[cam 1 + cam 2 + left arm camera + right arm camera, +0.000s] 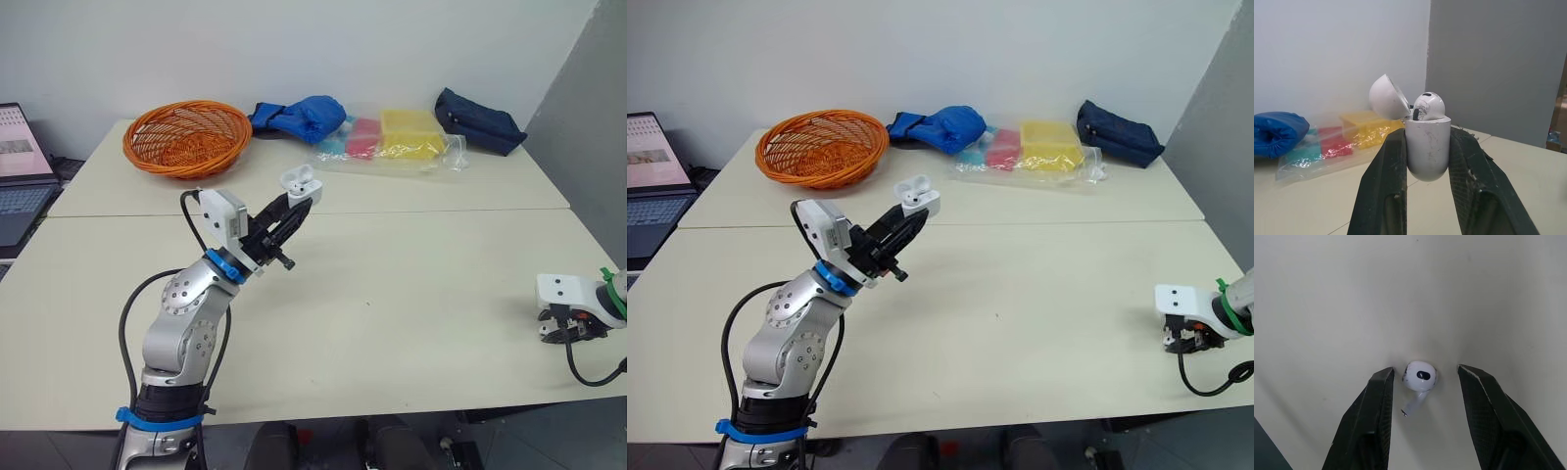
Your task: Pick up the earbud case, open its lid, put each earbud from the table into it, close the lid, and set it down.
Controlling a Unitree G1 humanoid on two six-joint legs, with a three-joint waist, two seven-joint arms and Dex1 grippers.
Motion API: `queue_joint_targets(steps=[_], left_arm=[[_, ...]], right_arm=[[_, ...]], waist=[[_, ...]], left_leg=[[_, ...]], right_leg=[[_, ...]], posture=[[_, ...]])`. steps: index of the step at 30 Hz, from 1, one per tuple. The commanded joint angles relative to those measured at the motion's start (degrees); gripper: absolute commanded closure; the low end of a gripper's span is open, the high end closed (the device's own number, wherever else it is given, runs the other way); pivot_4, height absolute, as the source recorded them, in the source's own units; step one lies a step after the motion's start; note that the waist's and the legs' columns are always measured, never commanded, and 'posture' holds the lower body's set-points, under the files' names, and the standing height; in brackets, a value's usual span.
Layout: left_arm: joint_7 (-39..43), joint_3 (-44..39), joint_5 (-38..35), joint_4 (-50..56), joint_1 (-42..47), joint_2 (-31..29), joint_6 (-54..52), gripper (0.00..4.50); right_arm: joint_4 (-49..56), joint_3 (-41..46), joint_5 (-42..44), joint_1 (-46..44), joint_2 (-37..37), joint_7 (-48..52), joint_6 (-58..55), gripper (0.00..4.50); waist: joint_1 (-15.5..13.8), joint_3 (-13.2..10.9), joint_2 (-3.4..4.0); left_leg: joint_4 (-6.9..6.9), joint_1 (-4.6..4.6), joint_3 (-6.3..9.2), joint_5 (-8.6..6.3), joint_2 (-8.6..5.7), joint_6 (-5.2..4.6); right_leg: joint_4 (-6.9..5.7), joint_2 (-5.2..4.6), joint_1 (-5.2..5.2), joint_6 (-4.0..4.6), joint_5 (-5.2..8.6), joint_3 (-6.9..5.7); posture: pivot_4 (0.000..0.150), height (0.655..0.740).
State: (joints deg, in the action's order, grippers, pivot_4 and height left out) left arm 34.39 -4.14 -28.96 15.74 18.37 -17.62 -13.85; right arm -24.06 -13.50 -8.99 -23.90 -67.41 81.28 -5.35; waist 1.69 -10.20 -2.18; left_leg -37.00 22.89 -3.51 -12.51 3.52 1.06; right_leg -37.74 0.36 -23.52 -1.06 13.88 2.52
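Left eye view: pale beige surface (392, 294), two tops butted along a seam running 9 to 3 o'clock. White wall (343, 49) behind, grey panel (588, 108) at 2 o'clock, open laptop (20, 186) off the edge at 9 o'clock. Far half of the surface: orange wicker basket (186, 164) at 11 o'clock; blue padded bundle (299, 117) just beside it toward 12; clear plastic bag (392, 147) at 1 o'clock holding yellow, red and teal blocks; navy pouch (480, 120) at 2 o'clock. Left pincer (292, 208) is raised above the surface centre-left and pinches the white earbud case (1427, 152) by its sides, one black finger on each. Case upright, lid (1387, 98) hinged back, one earbud (1427, 105) seated in it with its head showing above the rim. Right pincer (1426, 370) is low at 4 o'clock near the surface's edge, fingers spread. A loose earbud (1419, 375) lies on the surface between them, touching neither finger.
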Motion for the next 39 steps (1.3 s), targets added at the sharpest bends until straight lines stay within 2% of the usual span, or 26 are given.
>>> queue_joint_targets(steps=[1,6,17,20,23,24,31,33,36,37,39], left_arm=[[0.10,0.07,-0.67,2.10,0.19,0.25,0.56,3.71],[-0.12,0.06,-0.52,1.62,0.88,0.50,0.71,3.71],[0.00,-0.24,-0.55,2.10,0.24,0.00,0.52,3.71],[-0.07,-0.21,-0.65,2.28,0.32,0.00,0.34,3.71],[0.01,-0.26,-0.60,2.09,0.59,-0.07,0.26,3.71],[0.02,-0.28,-0.64,2.08,0.64,-0.07,0.16,3.71],[0.55,-0.28,-0.61,1.47,1.07,-0.11,0.30,3.71],[0.74,-0.12,-0.43,0.97,1.49,0.06,0.64,3.71],[0.84,0.03,-0.15,0.28,2.02,0.41,1.19,3.71],[0.91,0.00,-0.13,-0.04,2.33,0.49,1.34,3.71],[1.11,-0.09,-0.10,-0.51,2.65,0.57,1.58,3.71]], right_arm=[[1.42,0.30,0.07,1.79,-0.71,1.43,-3.28,2.38],[3.64,0.73,0.15,2.08,0.08,1.42,-6.93,2.38],[4.16,0.68,0.03,2.87,0.24,1.08,-7.43,2.38],[4.30,0.68,0.16,3.03,0.43,1.05,-7.51,2.98],[4.63,0.66,0.22,3.39,0.30,1.04,-6.97,3.95],[4.74,0.74,0.31,3.50,0.29,1.03,-7.14,4.08],[7.41,2.79,3.28,2.86,1.69,1.28,-7.97,4.08],[13.32,5.59,9.56,-2.91,7.09,0.81,-10.41,4.08],[20.19,11.14,16.52,-11.55,17.53,-7.65,-20.84,4.08],[23.60,15.25,20.84,-14.53,22.89,-13.59,-26.89,4.08],[28.36,20.13,26.06,-17.60,29.06,-20.76,-34.71,4.08]], waist=[[-0.01,0.00,0.00],[-0.02,0.00,0.00],[-0.02,0.00,0.00],[-0.02,0.00,0.00],[-0.02,0.00,0.00],[-0.02,0.00,-0.01],[-0.02,0.00,-0.01],[0.26,0.00,-0.01],[2.28,-0.15,0.01],[2.24,-0.18,0.07],[1.68,-0.19,0.12]], left_leg=[[0.00,0.00,0.01,0.00,0.00,0.00],[0.01,0.00,0.03,0.00,0.01,0.00],[0.02,0.00,0.04,0.00,0.02,0.00],[0.02,0.00,0.05,0.00,0.02,0.00],[0.01,0.00,0.05,0.00,0.02,0.00],[0.01,0.00,0.05,0.00,0.02,0.00],[0.02,0.00,0.06,0.00,0.02,0.00],[0.03,0.00,0.06,0.00,0.04,0.00],[0.00,-0.09,0.23,0.00,0.08,0.00],[-0.01,-0.13,0.32,0.02,-0.01,0.03],[0.03,-0.04,0.32,0.19,0.06,0.31]], right_leg=[[0.00,0.00,0.00,-0.01,-0.01,0.00],[0.00,0.00,0.00,0.00,0.00,-0.03],[0.00,0.02,0.00,0.00,0.00,-0.04],[0.00,0.02,0.00,0.00,0.00,-0.05],[0.00,0.02,0.00,0.00,0.00,-0.05],[0.00,0.02,0.00,0.00,0.01,-0.05],[0.00,0.03,0.00,0.02,0.02,-0.07],[0.00,0.05,0.00,-0.02,-0.01,-0.06],[-0.18,0.22,-0.09,-0.04,-0.23,0.24],[-0.31,0.25,-0.15,-0.18,-0.32,0.28],[-0.40,0.34,-0.24,-0.17,-0.33,0.12]], posture=[[0.150,0.7400],[0.150,0.7400],[0.150,0.7400],[0.150,0.7400],[0.150,0.7400],[0.150,0.7400],[0.150,0.7400],[0.150,0.7400],[0.150,0.7400],[0.150,0.7400],[0.150,0.7400]])
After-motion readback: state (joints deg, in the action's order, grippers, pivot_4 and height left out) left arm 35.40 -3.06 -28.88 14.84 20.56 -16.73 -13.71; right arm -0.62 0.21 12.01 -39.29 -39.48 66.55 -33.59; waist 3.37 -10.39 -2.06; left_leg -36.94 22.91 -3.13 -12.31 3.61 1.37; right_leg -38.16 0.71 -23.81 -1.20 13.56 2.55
